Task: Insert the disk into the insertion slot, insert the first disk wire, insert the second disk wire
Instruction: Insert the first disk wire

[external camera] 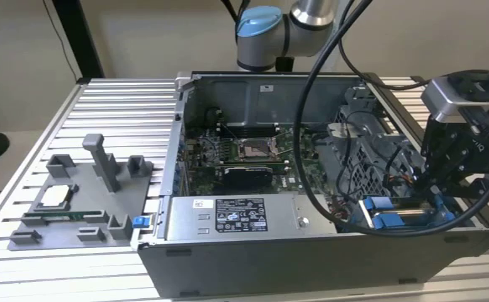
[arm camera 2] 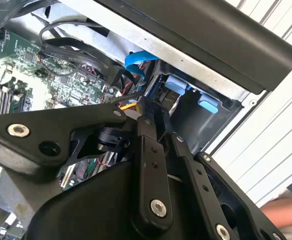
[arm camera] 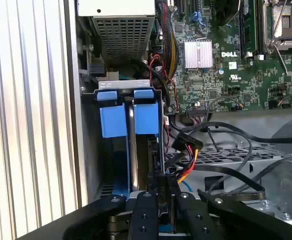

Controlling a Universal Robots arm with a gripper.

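**Open computer case [external camera: 311, 264] on the slatted bench [external camera: 118, 100].** Inside it we mark the motherboard [external camera: 253, 151] at the centre and the grey power-supply box [external camera: 236, 217] along the near wall. On the exterior view's left, close beside the case, a grey parts tray [external camera: 85, 207] rests on the bench. Thick black cables [external camera: 304, 138] drop from the arm and loop across the case interior, passing in front of the drive corner.

In the first wrist view a black connector [arm camera: 186, 144] on red, yellow and black wires hangs just beside the bay. Further black leads cross the perforated metal next to it.

The insertion slot [arm camera: 89, 145] occupies the case corner at the exterior view's right. The disk [arm camera: 146, 119], which we identify by its blue carrier frame, stands in the slot on the motherboard side. The hand [arm camera: 162, 186] hovers directly over the slot, near the far end of the carrier and close to the coloured wires. Its fingers are drawn together, but we cannot tell whether it is clamped on anything.
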